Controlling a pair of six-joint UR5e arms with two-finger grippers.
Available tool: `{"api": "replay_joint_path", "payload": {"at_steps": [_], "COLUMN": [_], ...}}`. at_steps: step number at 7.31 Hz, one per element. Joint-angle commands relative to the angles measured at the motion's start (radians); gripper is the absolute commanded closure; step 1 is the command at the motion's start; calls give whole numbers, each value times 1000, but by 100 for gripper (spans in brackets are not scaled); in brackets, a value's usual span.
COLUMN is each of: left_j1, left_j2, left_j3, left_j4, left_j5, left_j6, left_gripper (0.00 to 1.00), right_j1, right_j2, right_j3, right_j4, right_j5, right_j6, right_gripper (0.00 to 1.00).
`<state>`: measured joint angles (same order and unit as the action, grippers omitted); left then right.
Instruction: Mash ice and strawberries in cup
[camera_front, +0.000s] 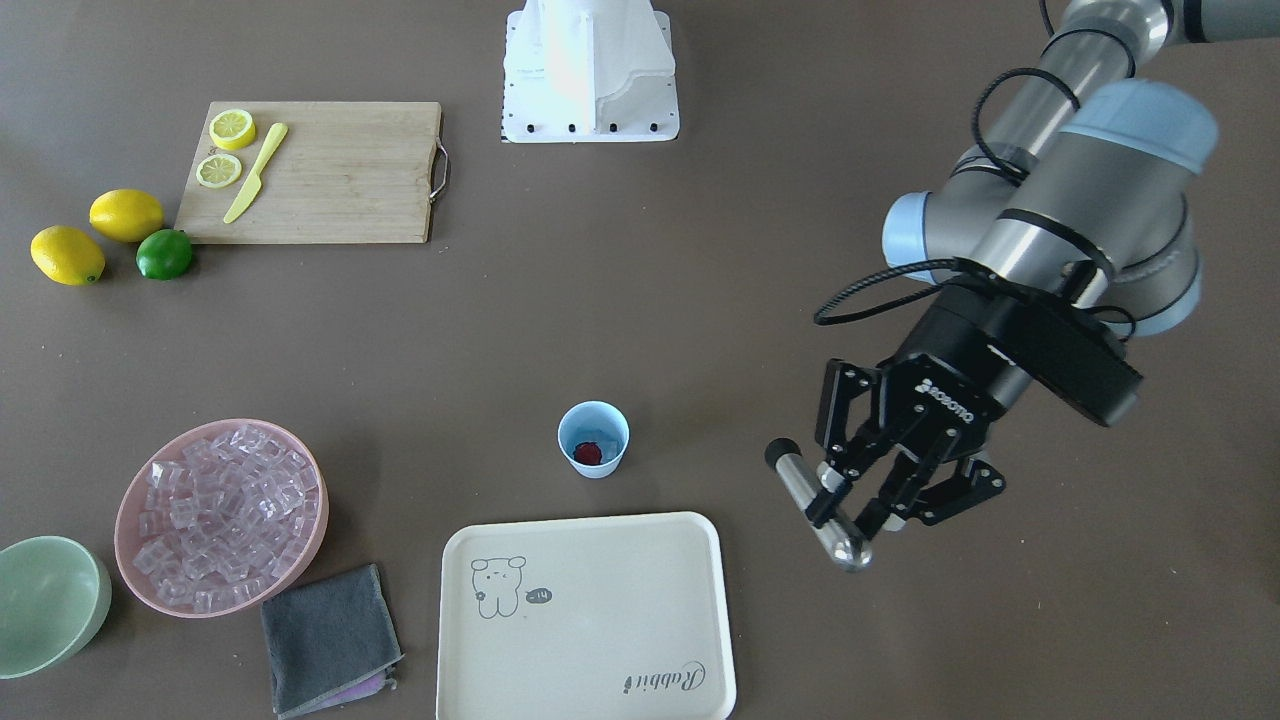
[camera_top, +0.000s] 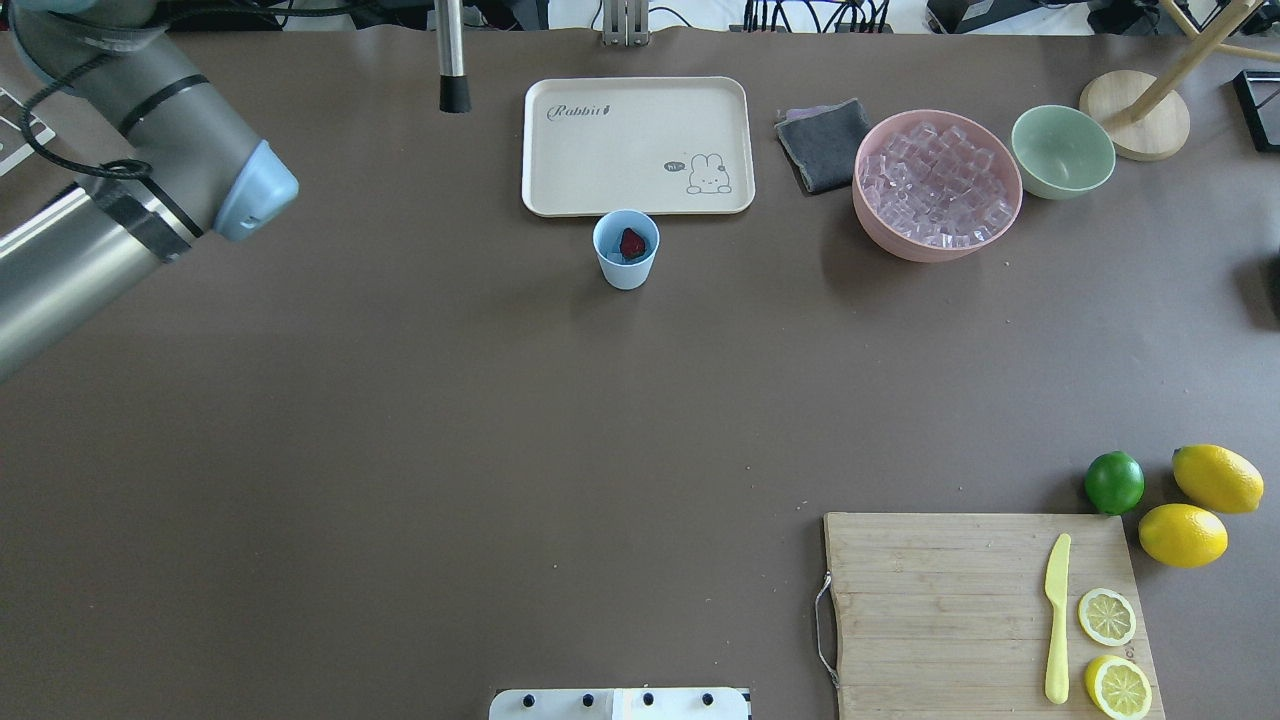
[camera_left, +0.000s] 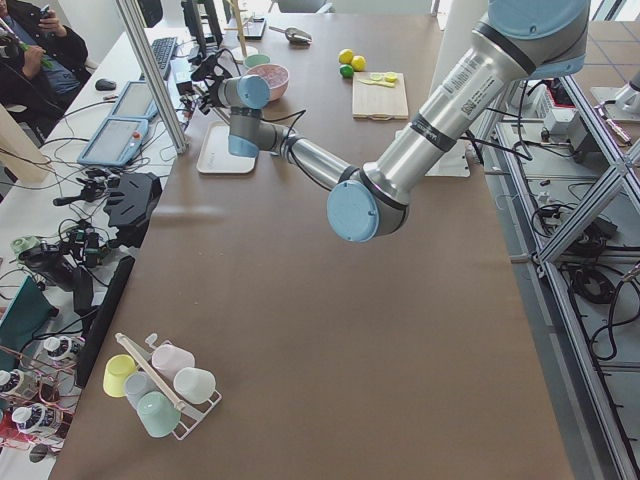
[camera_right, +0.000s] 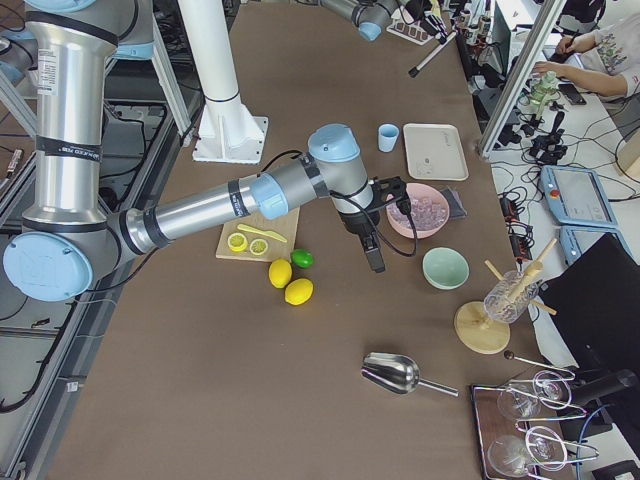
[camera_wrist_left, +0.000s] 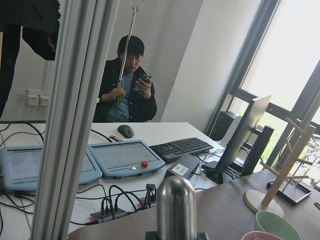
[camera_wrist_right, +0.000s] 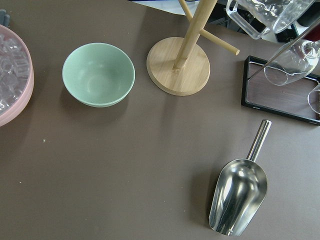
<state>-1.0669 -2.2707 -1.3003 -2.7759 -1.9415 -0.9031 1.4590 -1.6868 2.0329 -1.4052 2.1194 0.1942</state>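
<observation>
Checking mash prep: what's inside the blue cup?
The cup holds one dark-red strawberry piece at its bottom. Whether any ice lies beneath or beside it can't be seen.

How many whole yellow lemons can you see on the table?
2. One whole yellow lemon lies beside the round green lime, next to the wooden cutting board; the other whole yellow lemon lies farther from the board.
</observation>
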Motion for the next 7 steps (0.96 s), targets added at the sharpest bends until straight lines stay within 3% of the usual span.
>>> {"api": "replay_joint_path", "payload": {"at_steps": [1, 3, 4, 5, 6, 7], "left_j1": [-117, -155, -221, -294, -327, -334], "left_j2": [81, 181, 209, 215, 255, 295], "left_j3": [-7, -8, 25, 48, 36, 42], "left_j4": [71, 98, 116, 209, 307, 381], "left_j5": [-160, -232, -338, -452, -502, -495], "left_j6": [1, 15, 15, 30, 121, 203], "left_gripper": [100, 100, 100, 100, 100, 100], "right_j1": [-3, -5, -12, -29, -43, -43], "right_j2": [-1, -7, -2, 16, 18, 15], "right_j3": [0, 0, 1, 0, 1, 3], "right_j4": [2, 3, 5, 2, 5, 6], "right_j5": [13, 44, 56, 57, 57, 59], "right_j6": [-1, -1, -1, -1, 1, 1], "right_gripper": [0, 0, 0, 0, 0, 0]}}
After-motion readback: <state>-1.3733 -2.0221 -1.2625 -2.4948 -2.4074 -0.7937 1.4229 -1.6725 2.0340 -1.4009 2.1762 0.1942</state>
